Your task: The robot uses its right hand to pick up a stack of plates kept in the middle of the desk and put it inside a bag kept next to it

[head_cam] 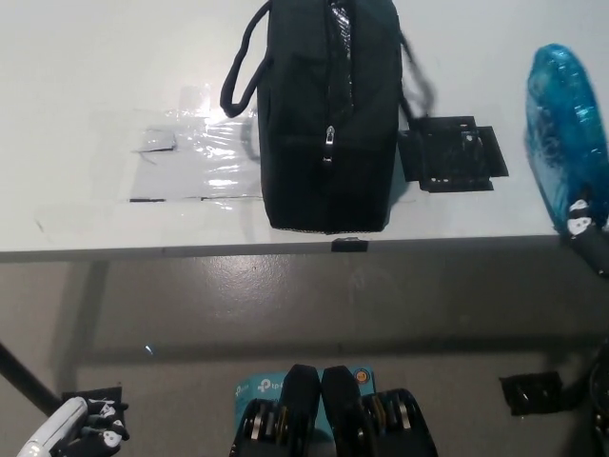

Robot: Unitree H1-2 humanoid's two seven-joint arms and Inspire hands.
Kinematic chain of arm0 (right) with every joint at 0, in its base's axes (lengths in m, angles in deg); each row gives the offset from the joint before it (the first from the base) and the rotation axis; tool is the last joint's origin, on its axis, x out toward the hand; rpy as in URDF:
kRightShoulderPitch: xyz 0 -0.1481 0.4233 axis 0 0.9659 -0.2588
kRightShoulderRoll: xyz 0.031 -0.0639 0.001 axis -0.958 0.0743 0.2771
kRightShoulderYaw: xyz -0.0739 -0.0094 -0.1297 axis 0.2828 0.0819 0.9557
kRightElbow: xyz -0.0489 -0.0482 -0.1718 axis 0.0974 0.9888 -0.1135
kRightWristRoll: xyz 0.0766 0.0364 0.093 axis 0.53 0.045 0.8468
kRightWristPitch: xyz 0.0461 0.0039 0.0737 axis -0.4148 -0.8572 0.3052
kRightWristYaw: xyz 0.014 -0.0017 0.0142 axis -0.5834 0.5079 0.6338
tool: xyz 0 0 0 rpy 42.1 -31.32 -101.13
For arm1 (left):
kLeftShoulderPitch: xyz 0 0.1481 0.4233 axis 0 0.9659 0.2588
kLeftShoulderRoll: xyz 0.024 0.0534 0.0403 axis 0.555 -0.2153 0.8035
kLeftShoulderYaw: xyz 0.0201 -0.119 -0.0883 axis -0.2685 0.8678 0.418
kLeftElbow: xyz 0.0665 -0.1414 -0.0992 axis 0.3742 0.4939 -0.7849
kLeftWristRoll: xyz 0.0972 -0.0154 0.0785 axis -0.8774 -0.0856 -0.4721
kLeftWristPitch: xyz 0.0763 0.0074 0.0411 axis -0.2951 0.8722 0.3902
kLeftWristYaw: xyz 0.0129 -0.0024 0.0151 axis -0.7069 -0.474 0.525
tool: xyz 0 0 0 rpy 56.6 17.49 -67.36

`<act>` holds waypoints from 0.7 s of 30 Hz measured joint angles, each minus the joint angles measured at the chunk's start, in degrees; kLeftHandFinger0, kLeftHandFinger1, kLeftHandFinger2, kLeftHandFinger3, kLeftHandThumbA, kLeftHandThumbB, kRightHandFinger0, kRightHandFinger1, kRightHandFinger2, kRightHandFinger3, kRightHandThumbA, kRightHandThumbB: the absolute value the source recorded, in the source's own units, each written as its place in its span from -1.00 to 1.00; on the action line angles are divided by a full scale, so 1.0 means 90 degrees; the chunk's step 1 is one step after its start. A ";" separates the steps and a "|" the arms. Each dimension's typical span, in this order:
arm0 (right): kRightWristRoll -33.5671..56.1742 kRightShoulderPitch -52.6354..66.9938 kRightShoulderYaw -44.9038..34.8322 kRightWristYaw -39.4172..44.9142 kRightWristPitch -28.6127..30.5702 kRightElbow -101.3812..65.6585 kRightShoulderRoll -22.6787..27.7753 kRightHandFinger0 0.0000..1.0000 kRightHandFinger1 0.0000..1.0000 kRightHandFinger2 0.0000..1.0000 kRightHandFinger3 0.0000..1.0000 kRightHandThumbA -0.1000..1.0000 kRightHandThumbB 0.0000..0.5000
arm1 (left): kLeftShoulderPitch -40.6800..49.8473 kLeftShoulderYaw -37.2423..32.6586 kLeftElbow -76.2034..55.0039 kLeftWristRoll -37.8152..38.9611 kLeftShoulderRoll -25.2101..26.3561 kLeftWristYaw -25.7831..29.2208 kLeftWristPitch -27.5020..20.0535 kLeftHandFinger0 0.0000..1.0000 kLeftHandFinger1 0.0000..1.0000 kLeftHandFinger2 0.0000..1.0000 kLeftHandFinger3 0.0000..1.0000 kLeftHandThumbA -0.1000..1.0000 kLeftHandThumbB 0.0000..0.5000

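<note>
One black bag (328,114) is standing on the white tabletop (95,86), its zip running along the top and its two handles looping out, one to the left and one, blurred, to the right. One stack of plates (566,129), wrapped in blue plastic, is hanging at the far right edge of the view, tilted up on edge and lifted off the tabletop, well apart from the bag. One black mat (452,157) is lying flat on the tabletop just right of the bag, between it and the stack. One patch of clear tape (195,157) is shining on the tabletop to the left of the bag.

The black right hand (585,228) is reaching up from the lower right, mostly cut off by the frame's edge; its fingers (578,211) are touching the near end of the stack, gripping it there, with the stack rising away from them toward the far side. How the fingers are wrapping around the stack cannot be made out.

The white left hand (81,433) is resting at the lower left corner, below the tabletop's near edge, its fingers curled loosely inward and holding nothing.
</note>
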 measured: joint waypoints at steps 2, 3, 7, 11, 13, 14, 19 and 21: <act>0.0321 -0.0081 -0.0170 0.0047 -0.0109 -0.0012 -0.0034 -1.00 -0.99 -0.51 -0.38 -1.00 -0.82 | 0.0001 0.0000 0.0000 0.0000 0.0000 0.0000 0.0000 0.56 0.58 0.67 0.66 -1.00 -0.28; 0.0446 -0.0111 -0.0234 0.0070 -0.0156 -0.0014 -0.0051 -1.00 -1.00 -0.52 -0.39 -1.00 -0.89 | 0.0001 0.0000 0.0000 0.0000 0.0000 0.0000 0.0001 0.55 0.58 0.66 0.65 -1.00 -0.26; 0.0956 -0.0263 -0.0498 0.0136 -0.0365 -0.0018 -0.0132 -1.00 -1.00 -0.54 -0.40 -1.00 -0.89 | 0.0000 -0.0001 0.0000 0.0000 0.0000 0.0000 0.0001 0.55 0.58 0.66 0.66 -1.00 -0.25; 0.1460 -0.0449 -0.0740 0.0216 -0.0622 -0.0053 -0.0209 -1.00 -1.00 -0.52 -0.40 -1.00 -0.58 | 0.0003 -0.0001 0.0000 -0.0001 0.0000 0.0000 0.0001 0.52 0.56 0.64 0.63 -1.00 -0.24; 0.1717 -0.0562 -0.0846 0.0265 -0.0777 -0.0073 -0.0242 -1.00 -1.00 -0.52 -0.40 -1.00 -0.57 | 0.0004 -0.0001 0.0000 -0.0002 0.0000 0.0000 0.0001 0.52 0.56 0.63 0.62 -1.00 -0.24; 0.1874 -0.0621 -0.0893 0.0295 -0.0863 -0.0098 -0.0262 -1.00 -1.00 -0.51 -0.43 -1.00 -0.49 | 0.0005 -0.0002 0.0000 -0.0002 0.0000 0.0000 0.0001 0.54 0.58 0.64 0.62 -1.00 -0.29; 0.2490 -0.1023 -0.1085 0.0406 -0.1348 -0.0310 -0.0436 -1.00 -1.00 -0.53 -0.49 -1.00 -0.61 | 0.0015 0.0000 0.0000 -0.0004 0.0001 0.0000 0.0001 0.53 0.56 0.63 0.60 -1.00 -0.26; 0.2753 -0.1256 -0.1145 0.0457 -0.1583 -0.0451 -0.0486 -1.00 -1.00 -0.58 -0.57 -1.00 -0.48 | 0.0015 0.0001 0.0000 -0.0005 0.0001 0.0000 0.0001 0.55 0.59 0.66 0.63 -1.00 -0.29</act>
